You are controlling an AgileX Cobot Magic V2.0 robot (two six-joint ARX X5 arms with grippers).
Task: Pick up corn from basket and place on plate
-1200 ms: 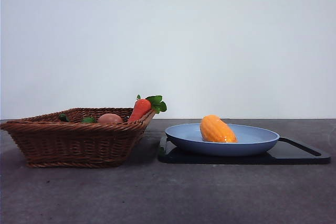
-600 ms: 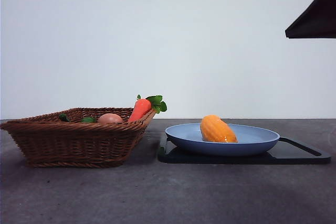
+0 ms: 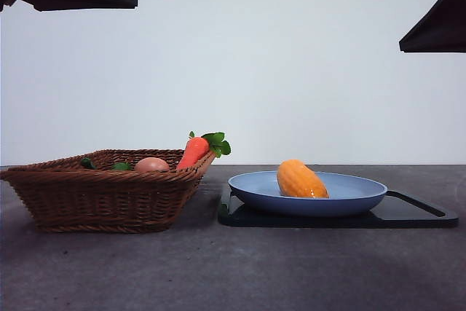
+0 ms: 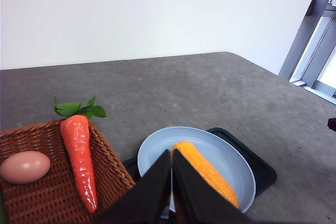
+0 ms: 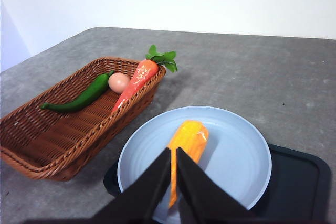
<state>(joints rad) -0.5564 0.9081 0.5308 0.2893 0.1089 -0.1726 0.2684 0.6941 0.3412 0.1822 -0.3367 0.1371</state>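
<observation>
**A:** Checking status: corn [image 3: 301, 179] is lying on its side in the plate [image 3: 364, 198], which sits on the black tray [image 3: 422, 213]. Nothing is touching it.

**B:** Arms?

**A:** Both are high above the worktop [image 3: 233, 267]. A second ago only a black tip showed at the top right corner of the front view. Now there are big dark shapes in both top corners, so both arms have shifted into frame up there. The corn hasn't moved.

**B:** Jaws?

**A:** Left gripper [image 4: 172, 157] has its jaws pressed together, holding nothing. Same for the right gripper [image 5: 174, 155]: closed and empty. Both wrist cams look down at the plate from well above.

**B:** Basket?

**A:** The basket [image 3: 109, 202] sits just beside the tray and still holds the carrot [image 3: 194, 152], egg [image 3: 151, 164] and green pepper [image 5: 84, 96]. No corn in it.

**B:** Verdict?

**A:** Looks done to me: placement complete, arms clear of the scene. Nothing left but parking.
</observation>
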